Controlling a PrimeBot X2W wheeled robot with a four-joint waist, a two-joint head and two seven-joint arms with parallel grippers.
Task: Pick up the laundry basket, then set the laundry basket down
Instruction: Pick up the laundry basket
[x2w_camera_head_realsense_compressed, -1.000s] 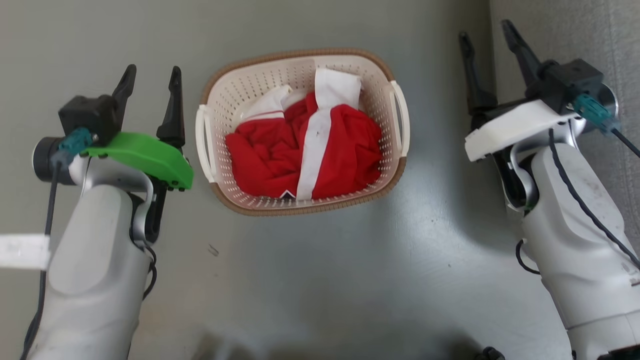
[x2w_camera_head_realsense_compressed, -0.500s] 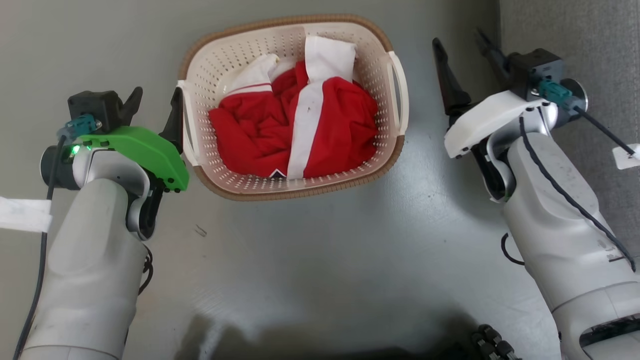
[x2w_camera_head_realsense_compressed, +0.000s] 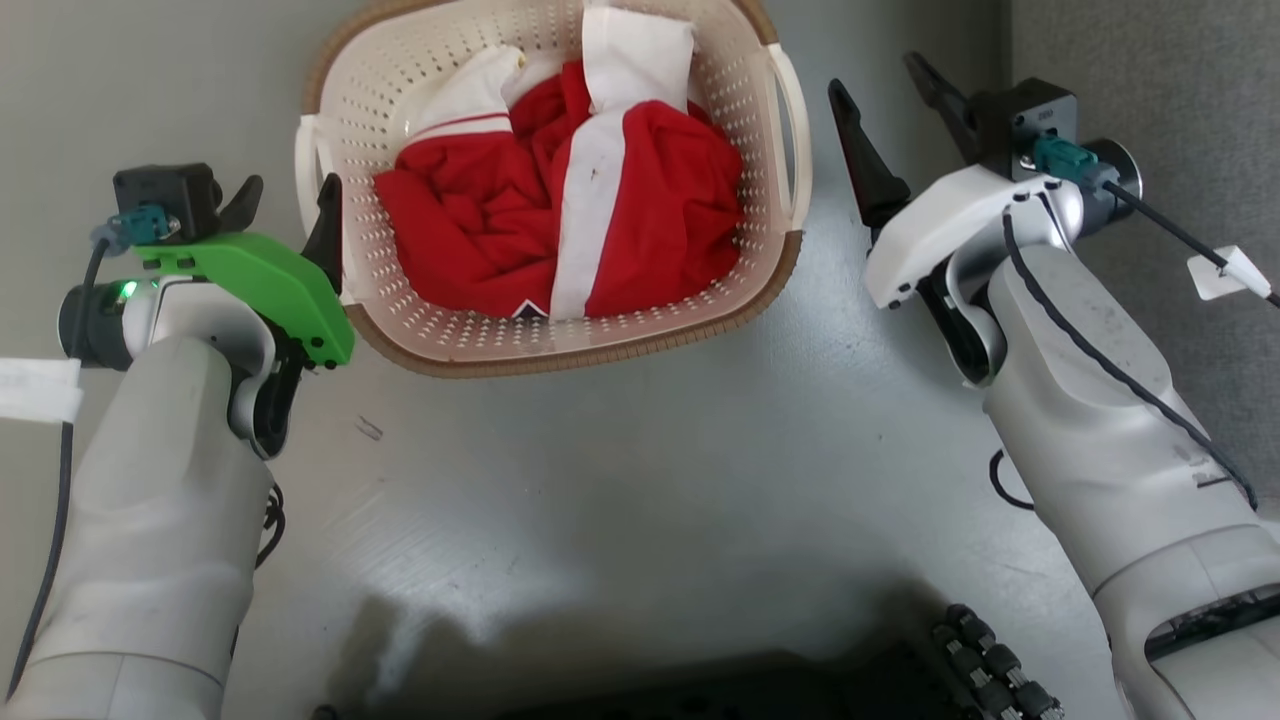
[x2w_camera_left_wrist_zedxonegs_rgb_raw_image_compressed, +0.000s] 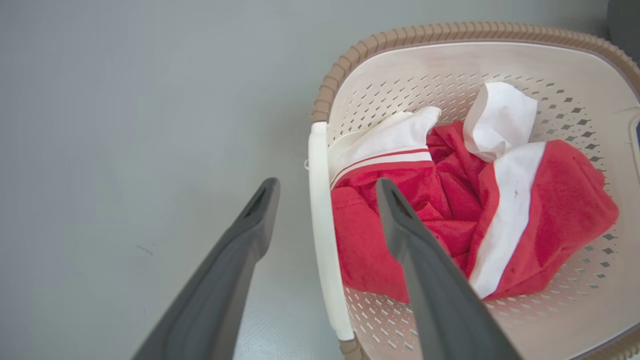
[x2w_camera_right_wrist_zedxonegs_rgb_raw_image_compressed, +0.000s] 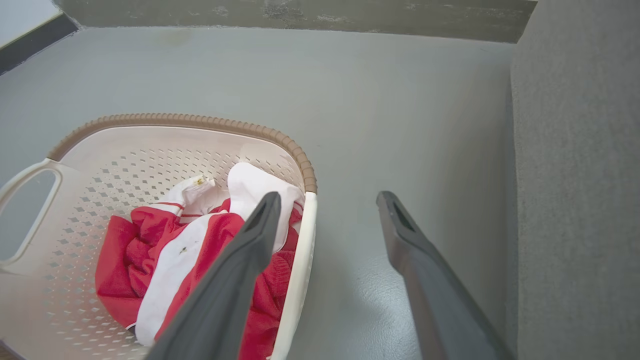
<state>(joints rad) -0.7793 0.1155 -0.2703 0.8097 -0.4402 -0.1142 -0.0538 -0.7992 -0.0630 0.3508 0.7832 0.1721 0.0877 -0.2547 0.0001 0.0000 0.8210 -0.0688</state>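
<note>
laundry basket (x2w_camera_head_realsense_compressed: 470, 340) sits on the grey floor (x2w_camera_head_realsense_compressed: 620, 480) between the two arms, top of head view, far rim cut off by the frame edge. Crumpled red and white garment (x2w_camera_head_realsense_compressed: 480, 220) inside it

left gripper (x2w_camera_head_realsense_compressed: 290, 185): jaws apart, nothing clamped. Sits at the basket's left handle (x2w_camera_head_realsense_compressed: 308, 170), inner finger right against the loop in head view. Left wrist view: left gripper (x2w_camera_left_wrist_zedxonegs_rgb_raw_image_compressed: 326, 185) straddles the white handle bar (x2w_camera_left_wrist_zedxonegs_rgb_raw_image_compressed: 322, 225), one finger over bare floor, the other over the garment (x2w_camera_left_wrist_zedxonegs_rgb_raw_image_compressed: 550, 200) inside the basket (x2w_camera_left_wrist_zedxonegs_rgb_raw_image_compressed: 440, 31). Contact with the handle: cannot tell

right gripper (x2w_camera_head_realsense_compressed: 875, 72): jaws apart, holding nothing. Inner finger just beside the right handle (x2w_camera_head_realsense_compressed: 795, 140), outside it, small gap visible. Right wrist view: right gripper (x2w_camera_right_wrist_zedxonegs_rgb_raw_image_compressed: 328, 196) has the handle bar (x2w_camera_right_wrist_zedxonegs_rgb_raw_image_compressed: 300, 260) lined up between its fingers, one finger over the garment (x2w_camera_right_wrist_zedxonegs_rgb_raw_image_compressed: 120, 245), the other over floor. Basket (x2w_camera_right_wrist_zedxonegs_rgb_raw_image_compressed: 175, 120) brown rim trim runs across the far side

grey textured surface (x2w_camera_head_realsense_compressed: 1180, 60) borders the floor on the robot's right. Dark robot base (x2w_camera_head_realsense_compressed: 800, 690) at bottom edge of head view
</note>
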